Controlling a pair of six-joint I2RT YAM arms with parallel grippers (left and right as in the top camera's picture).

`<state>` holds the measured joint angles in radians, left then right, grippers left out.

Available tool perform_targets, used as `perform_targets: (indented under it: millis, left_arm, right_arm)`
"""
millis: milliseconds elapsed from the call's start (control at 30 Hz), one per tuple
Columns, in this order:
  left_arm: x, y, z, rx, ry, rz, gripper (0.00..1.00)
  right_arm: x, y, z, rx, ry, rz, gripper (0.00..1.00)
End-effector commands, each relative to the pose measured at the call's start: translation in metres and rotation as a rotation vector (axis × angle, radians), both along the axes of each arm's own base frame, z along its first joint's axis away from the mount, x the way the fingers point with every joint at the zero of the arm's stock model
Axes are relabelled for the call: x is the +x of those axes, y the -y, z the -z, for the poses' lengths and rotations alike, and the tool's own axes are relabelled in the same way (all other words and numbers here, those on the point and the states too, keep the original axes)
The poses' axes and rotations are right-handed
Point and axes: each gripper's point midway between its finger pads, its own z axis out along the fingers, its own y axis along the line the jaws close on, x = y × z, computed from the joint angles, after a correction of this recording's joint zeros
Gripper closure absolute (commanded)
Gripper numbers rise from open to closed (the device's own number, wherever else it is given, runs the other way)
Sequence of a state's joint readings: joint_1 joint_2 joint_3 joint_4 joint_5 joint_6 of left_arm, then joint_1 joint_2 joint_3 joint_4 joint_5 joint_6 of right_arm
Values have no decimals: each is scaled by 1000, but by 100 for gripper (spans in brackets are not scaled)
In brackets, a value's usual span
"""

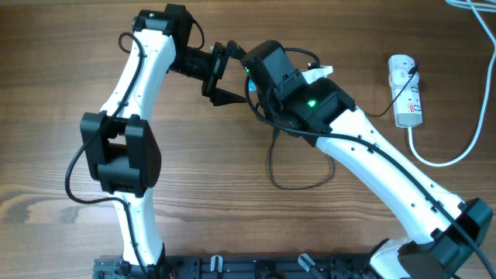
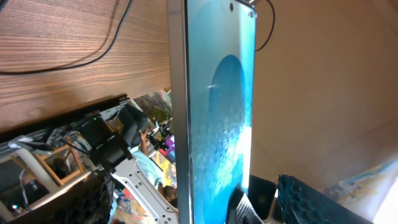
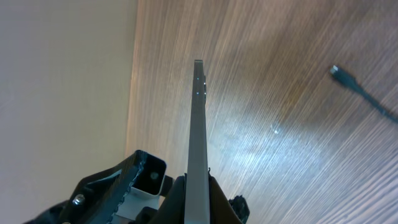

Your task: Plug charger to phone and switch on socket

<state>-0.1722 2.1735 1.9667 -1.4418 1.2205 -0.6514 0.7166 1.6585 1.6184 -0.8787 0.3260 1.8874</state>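
The phone [image 2: 217,112], teal screen lit, stands on edge above the table. In the right wrist view it shows edge-on [image 3: 198,124], clamped between the fingers of my right gripper [image 3: 199,196]. My left gripper [image 1: 232,74] is open, its fingers spread wide on either side of the phone without touching it; one of its fingers shows in the right wrist view [image 3: 134,180]. The charger's black cable [image 1: 273,159] loops on the table below the arms. Its plug tip [image 3: 334,70] lies free on the wood. The white socket [image 1: 404,91] lies at the far right.
The socket's white lead [image 1: 446,161] curves along the right edge of the table. A small black plug and wire sit on the socket's top end [image 1: 411,71]. Both arms cross over the upper middle of the wooden table [image 1: 194,194].
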Motion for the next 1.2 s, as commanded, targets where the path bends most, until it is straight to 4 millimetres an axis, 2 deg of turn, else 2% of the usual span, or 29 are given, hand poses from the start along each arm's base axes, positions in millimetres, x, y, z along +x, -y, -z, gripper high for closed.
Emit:
perform_targets:
  millis: [0, 67, 133, 167, 233, 333, 433, 500, 600, 667, 767, 833, 1000, 1167]
  left_arm:
    - [4, 2, -20, -15, 0, -31, 13]
    - [6, 2, -20, -13, -14, -41, 17]
    - [7, 3, -20, -8, -48, -57, 27]
    - [7, 3, -21, -11, -55, -59, 28]
    - [7, 4, -26, -40, -64, -58, 30]
    - [5, 8, -38, -113, -79, -53, 39]
    - [5, 8, -42, -138, -85, -51, 37]
    - [5, 9, -44, -147, -87, -51, 32]
    - [4, 11, -59, -233, -104, -45, 32]
    - [4, 11, -61, -247, -106, -44, 33]
    - [4, 11, -61, -244, -105, -44, 42]
    - [4, 11, -61, -244, -106, -44, 43]
    - [4, 11, -63, -255, -109, -43, 54]
    - [2, 14, -63, -253, -121, -37, 57]
  right_arm:
    - [-5, 2, -34, 118, 47, 58, 96]
    - [-8, 4, -42, 158, 53, 81, 95]
    - [-11, 6, -51, 215, 57, 122, 96]
    - [-10, 6, -53, 220, 66, 123, 96]
    - [-9, 5, -54, 226, 71, 122, 96]
    - [-10, 5, -53, 222, 66, 122, 96]
    - [-10, 4, -54, 226, 68, 120, 95]
    - [-9, 3, -54, 229, 72, 119, 96]
    - [-4, -1, -57, 246, 87, 117, 95]
    - [-3, -2, -57, 249, 91, 117, 96]
    - [-3, -2, -57, 250, 93, 118, 95]
    - [-2, -3, -58, 254, 97, 117, 96]
    - [0, -5, -61, 266, 108, 116, 95]
    - [0, -5, -61, 266, 108, 116, 95]
